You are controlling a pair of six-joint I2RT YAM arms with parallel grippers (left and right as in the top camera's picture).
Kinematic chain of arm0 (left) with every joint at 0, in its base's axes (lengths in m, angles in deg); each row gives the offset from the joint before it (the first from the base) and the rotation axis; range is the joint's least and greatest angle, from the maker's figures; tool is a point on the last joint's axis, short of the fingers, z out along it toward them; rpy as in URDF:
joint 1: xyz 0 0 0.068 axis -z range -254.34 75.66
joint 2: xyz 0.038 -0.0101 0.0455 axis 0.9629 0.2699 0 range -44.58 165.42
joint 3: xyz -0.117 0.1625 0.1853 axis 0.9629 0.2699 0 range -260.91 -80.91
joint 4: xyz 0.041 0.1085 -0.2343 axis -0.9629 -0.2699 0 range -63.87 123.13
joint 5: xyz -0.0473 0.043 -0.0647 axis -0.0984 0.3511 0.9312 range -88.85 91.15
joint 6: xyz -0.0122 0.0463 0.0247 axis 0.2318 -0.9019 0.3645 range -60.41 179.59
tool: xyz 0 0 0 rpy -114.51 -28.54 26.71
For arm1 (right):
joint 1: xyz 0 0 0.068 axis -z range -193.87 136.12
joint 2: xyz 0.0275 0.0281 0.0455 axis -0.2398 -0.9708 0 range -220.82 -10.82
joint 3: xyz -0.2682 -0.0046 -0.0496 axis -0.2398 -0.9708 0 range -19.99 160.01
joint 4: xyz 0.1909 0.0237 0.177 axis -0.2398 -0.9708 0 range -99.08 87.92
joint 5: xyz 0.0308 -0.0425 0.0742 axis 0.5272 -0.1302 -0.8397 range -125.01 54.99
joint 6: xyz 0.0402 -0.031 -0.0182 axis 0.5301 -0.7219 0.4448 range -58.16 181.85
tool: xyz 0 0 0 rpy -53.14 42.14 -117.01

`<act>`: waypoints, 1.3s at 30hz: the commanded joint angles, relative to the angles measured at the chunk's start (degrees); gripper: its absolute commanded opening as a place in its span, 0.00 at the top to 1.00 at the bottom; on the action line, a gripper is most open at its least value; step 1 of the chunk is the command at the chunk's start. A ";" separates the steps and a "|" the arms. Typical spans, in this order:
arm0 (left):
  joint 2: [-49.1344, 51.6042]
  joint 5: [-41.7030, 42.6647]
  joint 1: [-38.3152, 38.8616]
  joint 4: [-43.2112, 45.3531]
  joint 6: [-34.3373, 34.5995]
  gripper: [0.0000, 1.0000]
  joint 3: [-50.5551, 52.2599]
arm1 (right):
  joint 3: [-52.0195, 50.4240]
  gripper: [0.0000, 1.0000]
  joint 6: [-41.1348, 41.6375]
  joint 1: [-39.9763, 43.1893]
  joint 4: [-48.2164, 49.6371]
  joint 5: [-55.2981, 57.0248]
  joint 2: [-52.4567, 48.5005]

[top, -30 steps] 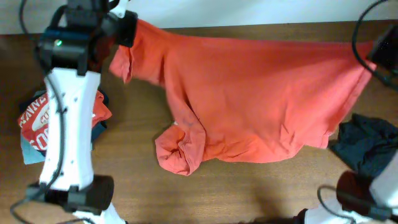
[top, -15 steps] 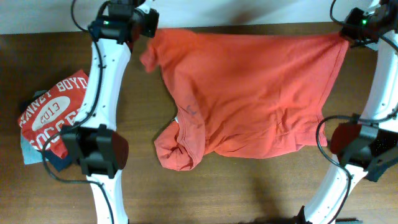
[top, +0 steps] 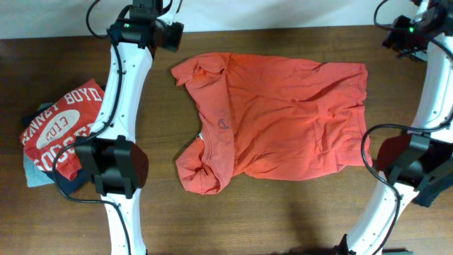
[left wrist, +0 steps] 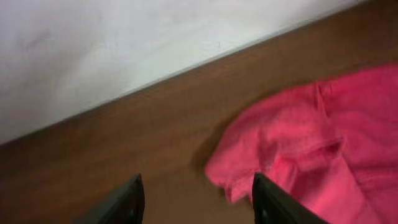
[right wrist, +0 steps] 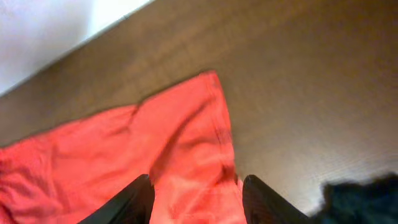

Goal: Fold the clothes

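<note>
The large orange-red shirt [top: 283,120] lies spread on the brown table [top: 283,212], its lower left part bunched [top: 202,170]. My left gripper [top: 172,35] hovers at the shirt's far left corner, open, with bare wood between its fingers [left wrist: 134,199] and the shirt's crumpled corner [left wrist: 311,143] beside the right finger. My right gripper [top: 393,37] hangs over the far right corner, open and above the fabric [right wrist: 186,143]. In the wrist views both grippers [left wrist: 198,186] [right wrist: 198,186] hold nothing.
A red tee with white print [top: 60,127] lies in a pile at the left edge, over a pale grey-blue piece [top: 32,173]. A dark garment [right wrist: 364,199] shows at the right wrist view's lower right. The white wall [top: 283,10] borders the table's far edge.
Both grippers opened and let go of the shirt's far corners. The shirt, held stretched and raised before, dropped flat onto the table.
</note>
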 commanded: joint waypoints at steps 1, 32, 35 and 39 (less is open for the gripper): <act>-7.69 -0.63 0.94 -4.11 -3.74 0.44 -2.29 | 0.15 0.48 -1.55 0.66 -2.60 0.79 8.52; -2.84 10.54 8.57 -8.74 -9.88 0.72 25.94 | -36.22 0.59 -4.13 -13.40 -3.76 -2.14 15.52; -2.75 10.51 8.74 -5.97 -11.30 0.62 28.83 | -39.39 0.58 -4.15 -14.75 -1.20 -2.10 15.52; -2.73 10.32 8.74 -2.97 -11.28 0.50 32.98 | -42.58 0.54 -4.15 -15.98 0.61 -2.08 15.52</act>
